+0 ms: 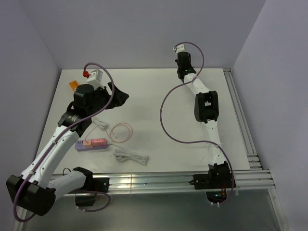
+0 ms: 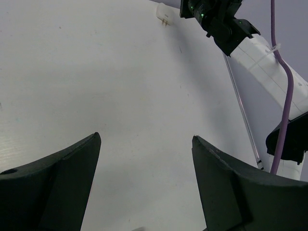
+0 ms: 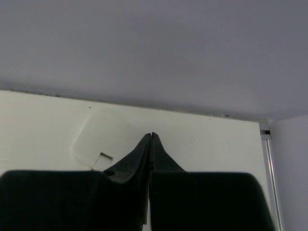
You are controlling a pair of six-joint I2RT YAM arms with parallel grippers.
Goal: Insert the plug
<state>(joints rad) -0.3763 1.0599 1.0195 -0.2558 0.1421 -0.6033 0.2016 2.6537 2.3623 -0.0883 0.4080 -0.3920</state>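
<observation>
Your left pincer (image 2: pixel 146 137) hangs with its jaws spread wide over bare worktop (image 1: pixel 144 96) and holds nothing, which looks like a ready stance rather than a grip. The plug (image 1: pixel 98 142) is not under it. It lies by the far edge, near your right pincer. A pale-pink cord (image 1: pixel 120 131) loops just to the right of the lilac power strip. Farther right, your right pincer (image 3: pixel 152 135) reaches out to the far edge by the wall and is pressed fully shut, its tips meeting with nothing between them. A small white two-pronged piece (image 3: pixel 103 137) lies just beside its left finger, seemingly not gripped. That piece is the plug, right beside that pincer.
</observation>
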